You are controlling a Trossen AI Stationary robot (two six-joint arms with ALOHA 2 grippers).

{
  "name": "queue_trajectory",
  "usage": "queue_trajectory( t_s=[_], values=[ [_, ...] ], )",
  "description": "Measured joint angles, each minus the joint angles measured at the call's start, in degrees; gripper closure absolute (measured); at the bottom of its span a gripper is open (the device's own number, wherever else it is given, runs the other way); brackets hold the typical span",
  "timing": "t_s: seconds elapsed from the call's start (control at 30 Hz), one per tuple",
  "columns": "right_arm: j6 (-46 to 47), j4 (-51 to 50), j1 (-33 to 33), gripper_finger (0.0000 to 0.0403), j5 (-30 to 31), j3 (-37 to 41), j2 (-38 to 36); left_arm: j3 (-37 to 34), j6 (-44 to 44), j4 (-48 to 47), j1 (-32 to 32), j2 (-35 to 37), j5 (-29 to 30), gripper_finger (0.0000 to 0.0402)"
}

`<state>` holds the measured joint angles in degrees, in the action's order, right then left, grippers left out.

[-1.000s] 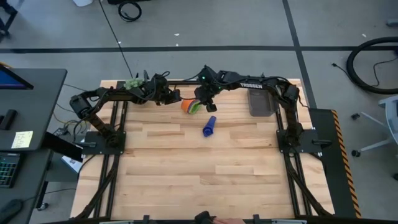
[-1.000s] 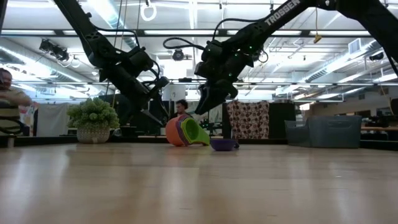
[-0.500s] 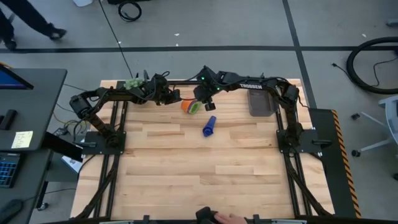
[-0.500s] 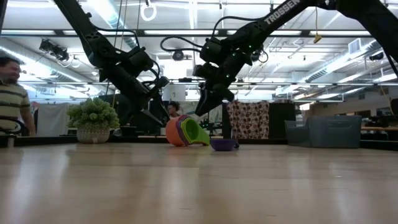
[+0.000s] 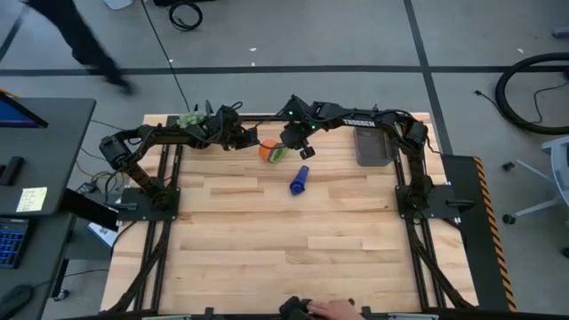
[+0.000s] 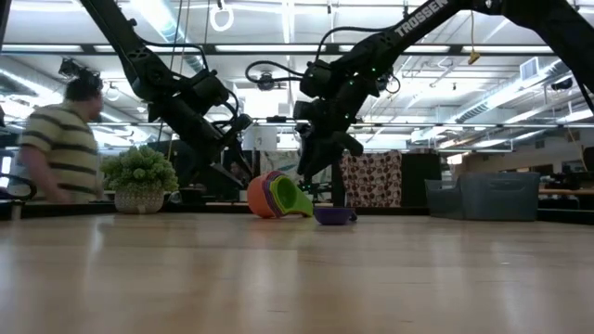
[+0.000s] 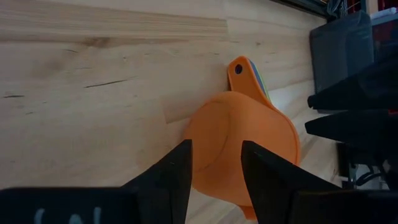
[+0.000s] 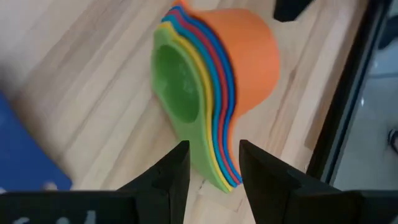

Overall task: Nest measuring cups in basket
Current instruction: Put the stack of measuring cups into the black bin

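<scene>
I've got the nested stack of cups (image 5: 271, 152) lying on its side near the far edge of the worktop (image 5: 267, 231), well short of the basket (image 5: 372, 144) — one blue cup (image 5: 299, 180) lies apart, not yet added. My left pincer (image 7: 214, 158) sits released against the orange bowl, while my right pincer (image 8: 211, 163) hovers parted just over the handles, gripping nothing.

Bright, even light falls from ceiling strip lamps (image 6: 139, 70) above the worktop (image 5: 284, 231), which shows only faint shadows. The walking person (image 6: 60, 153) is motion-blurred. Nested cups (image 8: 205, 99) appear soft, nearest wrist-view edges blurred.
</scene>
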<state>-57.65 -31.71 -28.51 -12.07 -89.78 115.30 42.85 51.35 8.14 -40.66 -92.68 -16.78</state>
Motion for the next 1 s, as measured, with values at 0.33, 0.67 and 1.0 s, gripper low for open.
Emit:
queue_trajectory(
  t_s=[0.33, 0.67, 1.0],
  values=[
    [-3.4, 1.8, -3.7, 0.0261, -2.8, 0.0, 0.4, 0.0, 0.0, 0.1, 0.0, 0.0, 0.0, 0.0260],
    [-1.3, 2.4, -3.6, 0.0314, -2.8, 0.0, 0.1, 0.0, 0.1, 0.2, 0.0, 0.0, 0.0, 0.0260],
    [-1.1, 4.1, -3.6, 0.0384, -2.5, 0.0, 0.1, 0.0, 0.5, 0.2, 0.0, 0.0, 0.0, 0.0260]
  ],
)
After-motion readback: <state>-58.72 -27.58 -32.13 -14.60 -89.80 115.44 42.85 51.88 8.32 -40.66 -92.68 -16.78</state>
